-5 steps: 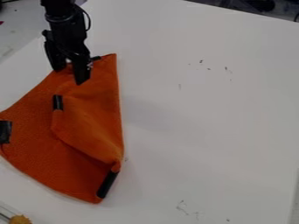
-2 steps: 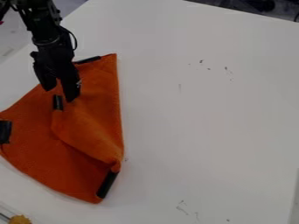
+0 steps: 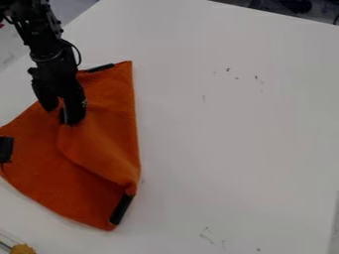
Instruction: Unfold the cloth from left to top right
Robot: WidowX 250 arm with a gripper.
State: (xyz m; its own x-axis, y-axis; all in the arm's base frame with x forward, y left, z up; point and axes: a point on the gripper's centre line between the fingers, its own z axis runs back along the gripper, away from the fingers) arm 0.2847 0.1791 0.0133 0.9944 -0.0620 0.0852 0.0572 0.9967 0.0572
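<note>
The black gripper (image 3: 62, 115) is over the upper left part of the orange cloth (image 3: 99, 139), its two fingers apart and pointing down. Between them, partly covered by the right finger, shows the black-taped corner of a folded-over flap (image 3: 99, 154). This flap lies on top of the cloth's lower layer. Other black tape pieces mark the cloth's left corner, its bottom corner and its top edge. How far the fingertips stand above the fabric I cannot tell.
The white table (image 3: 232, 124) extends to the right of the cloth, with small dark marks on it. A yellowish round object (image 3: 23, 249) sits at the bottom left edge.
The gripper has come down and slightly left, from the cloth's upper edge to the taped corner of the flap. The cloth looks unmoved.
</note>
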